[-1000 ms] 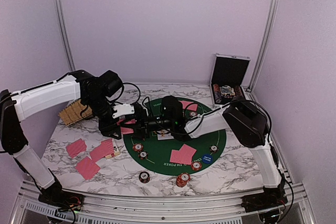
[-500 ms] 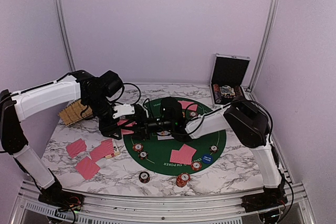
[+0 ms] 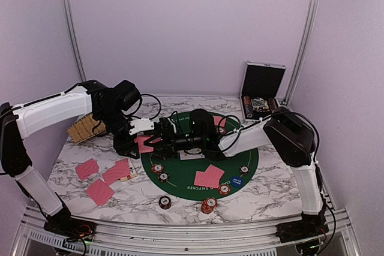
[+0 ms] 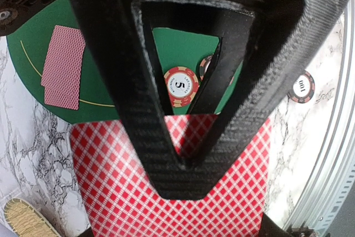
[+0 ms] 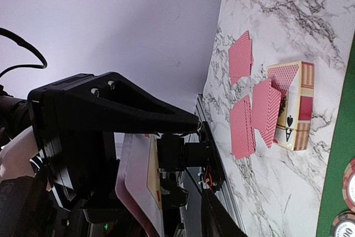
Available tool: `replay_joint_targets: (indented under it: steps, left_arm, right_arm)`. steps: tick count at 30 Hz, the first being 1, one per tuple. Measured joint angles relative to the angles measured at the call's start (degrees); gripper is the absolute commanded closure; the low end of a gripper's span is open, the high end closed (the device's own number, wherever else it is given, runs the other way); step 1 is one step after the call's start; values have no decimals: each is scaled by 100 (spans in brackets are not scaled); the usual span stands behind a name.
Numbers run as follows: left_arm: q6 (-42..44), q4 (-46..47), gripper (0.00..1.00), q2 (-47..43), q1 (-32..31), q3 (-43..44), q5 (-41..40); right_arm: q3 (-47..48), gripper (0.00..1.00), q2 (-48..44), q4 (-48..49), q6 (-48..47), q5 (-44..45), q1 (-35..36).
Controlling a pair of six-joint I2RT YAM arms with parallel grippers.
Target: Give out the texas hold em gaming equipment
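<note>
Item 1: left gripper (image 3: 140,142). I am seeing it pinching a deck of red diamond-backed playing cards (image 4: 111,192) and holding it over the left edge of the round green felt poker mat (image 3: 180,175).

Item 2: right gripper (image 3: 158,142). It is reaching across the mat with its tips right at that deck. I cannot tell whether its fingers are spread or pressing on a card.

Item 3: small red-and-white and black-and-white poker chips (image 3: 157,168). Several are sitting on the near half of the mat, and two more are lying on the white marble-patterned table (image 3: 264,193) in front of it.

Item 4: blue round marker disc (image 3: 236,180). It is lying at the mat's near right rim, just beside a pair of pink-red-backed cards (image 3: 209,176) lying face down.

Item 5: loose pink-red-backed cards (image 3: 99,191). They are lying in three small groups on the table's left side, with a card box (image 5: 294,106) touching the rightmost group.

Item 6: woven straw basket (image 3: 84,129). It is sitting at the far left.

Item 7: silver case with black lining (image 3: 262,82). It is standing open at the far right corner.
</note>
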Motion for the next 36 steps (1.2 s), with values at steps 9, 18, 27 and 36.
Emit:
replay_joint_targets:
  steps: [9, 18, 27, 36]
  left_arm:
    - [-4, -4, 37, -20, 0, 11, 0]
    - [-4, -4, 37, -22, 0, 35, 2]
    - [-4, -4, 37, -22, 0, 35, 0]
    - [-7, 7, 37, -24, 0, 37, 0]
  right_arm:
    - [-28, 47, -96, -330, -221, 63, -22]
    - [376, 44, 33, -376, -170, 105, 131]
    - [479, 48, 238, -420, -136, 118, 177]
    - [90, 49, -4, -354, -216, 157, 35]
